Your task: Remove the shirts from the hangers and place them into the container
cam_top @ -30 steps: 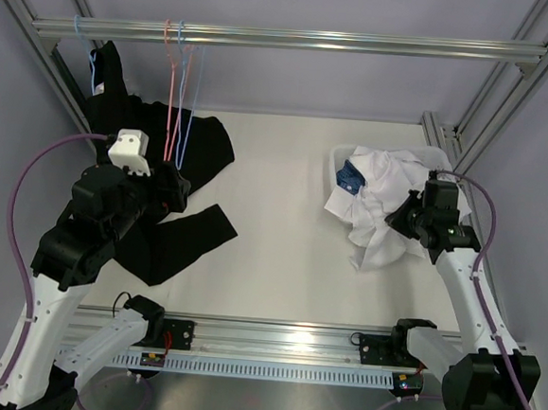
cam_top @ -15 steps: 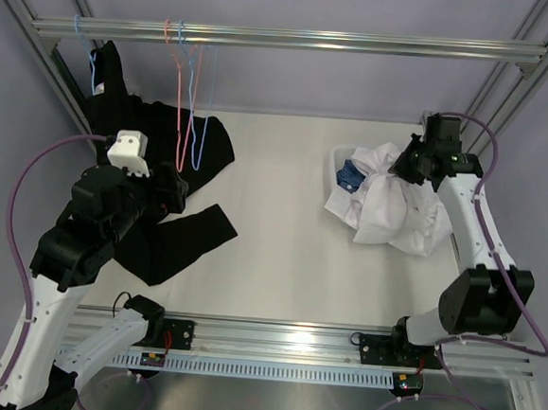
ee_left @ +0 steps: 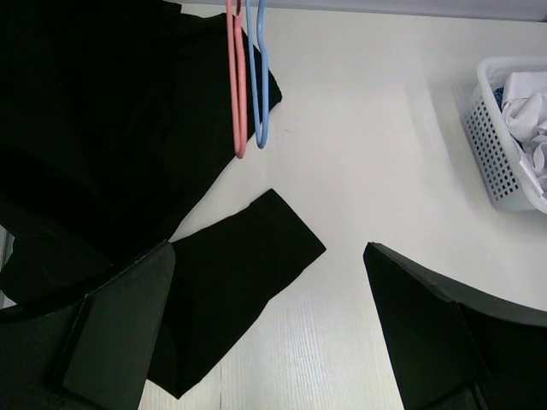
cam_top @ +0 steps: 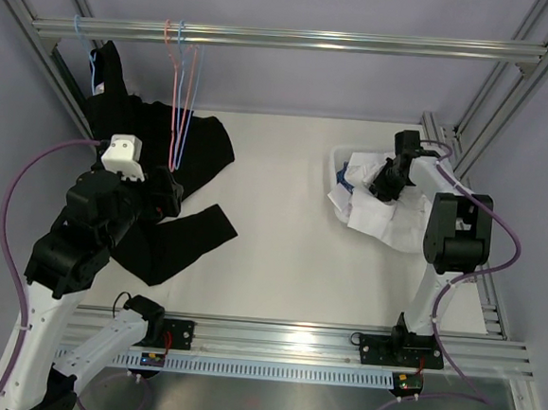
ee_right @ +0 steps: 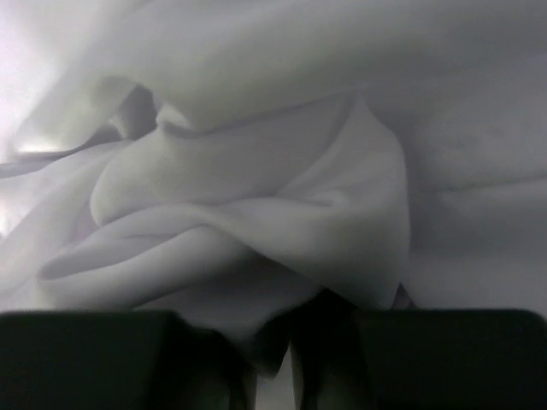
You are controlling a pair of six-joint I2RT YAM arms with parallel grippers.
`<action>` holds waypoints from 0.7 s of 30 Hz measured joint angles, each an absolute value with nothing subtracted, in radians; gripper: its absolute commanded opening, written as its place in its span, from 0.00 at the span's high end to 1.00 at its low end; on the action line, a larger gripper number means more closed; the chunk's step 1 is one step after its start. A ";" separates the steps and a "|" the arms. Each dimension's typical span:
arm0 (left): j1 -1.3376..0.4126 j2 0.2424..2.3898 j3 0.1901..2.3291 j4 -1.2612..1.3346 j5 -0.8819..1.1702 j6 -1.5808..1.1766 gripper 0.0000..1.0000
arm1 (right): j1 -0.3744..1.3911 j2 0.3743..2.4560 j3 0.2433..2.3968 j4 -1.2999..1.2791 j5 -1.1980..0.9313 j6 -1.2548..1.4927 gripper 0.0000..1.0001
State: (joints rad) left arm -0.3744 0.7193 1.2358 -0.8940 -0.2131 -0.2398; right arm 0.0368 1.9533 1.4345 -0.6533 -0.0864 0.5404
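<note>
Two of the three shirts looked dealt with from above: the white shirt (cam_top: 387, 219) lay heaped in the container (cam_top: 336, 164), though part of it spilled over the near rim onto the table (cam_top: 283, 215), and my right gripper (cam_top: 388, 181) was sunk into that heap. A pink hanger (cam_top: 175, 93) and a light blue hanger (cam_top: 190, 94) hung bare from the rail (cam_top: 287, 40). The black shirt (cam_top: 195, 237) was what remained, its collar up on another blue hanger (cam_top: 92, 62) at the left end of the rail and its body and sleeve sprawled over the table, with my left gripper (cam_top: 168, 195) poised high above it. Through my left wrist I saw my jaws spread wide and holding nothing, the black sleeve between them below, the two bare hangers beyond, and the mesh basket at the far right with white cloth and a hint of the blue shirt (ee_left: 498, 96) inside. Through my right wrist there were only white folds pressed close; a tuck of cloth sat at the slit between my fingers (ee_right: 171, 359), and I could not tell whether I gripped it or had let go. The tabletop was pale and matte, fenced by aluminium framing and plain grey walls.
</note>
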 measured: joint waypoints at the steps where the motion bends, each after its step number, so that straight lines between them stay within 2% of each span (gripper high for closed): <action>1: -0.374 0.719 1.236 -0.894 -0.214 -0.240 0.01 | 0.037 1.950 1.437 -0.654 -0.093 0.543 0.63; 3: -0.374 0.719 1.237 -0.894 -0.214 -0.240 0.01 | 0.037 1.938 1.443 -0.656 -0.099 0.543 0.50; 4: -0.374 0.719 1.238 -0.894 -0.214 -0.240 0.01 | 0.039 1.927 1.444 -0.659 -0.099 0.541 0.40; 7: -0.374 0.719 1.245 -0.896 -0.213 -0.240 0.01 | 0.041 1.867 1.456 -0.693 -0.092 0.529 0.24; 10: -0.374 0.719 1.251 -0.894 -0.212 -0.240 0.01 | 0.039 1.759 1.488 -0.747 -0.058 0.513 0.15; 11: -0.374 0.719 1.252 -0.893 -0.212 -0.240 0.01 | 0.039 1.723 1.495 -0.758 -0.042 0.510 0.06; 12: -0.374 0.720 1.252 -0.892 -0.209 -0.240 0.01 | 0.037 1.671 1.499 -0.763 -0.023 0.509 0.03; 16: -0.374 0.720 1.252 -0.888 -0.194 -0.240 0.01 | 0.010 1.475 1.487 -0.792 0.051 0.516 0.01; 21: -0.374 0.720 1.252 -0.879 -0.157 -0.240 0.01 | -0.130 1.273 1.353 -0.807 0.131 0.548 0.01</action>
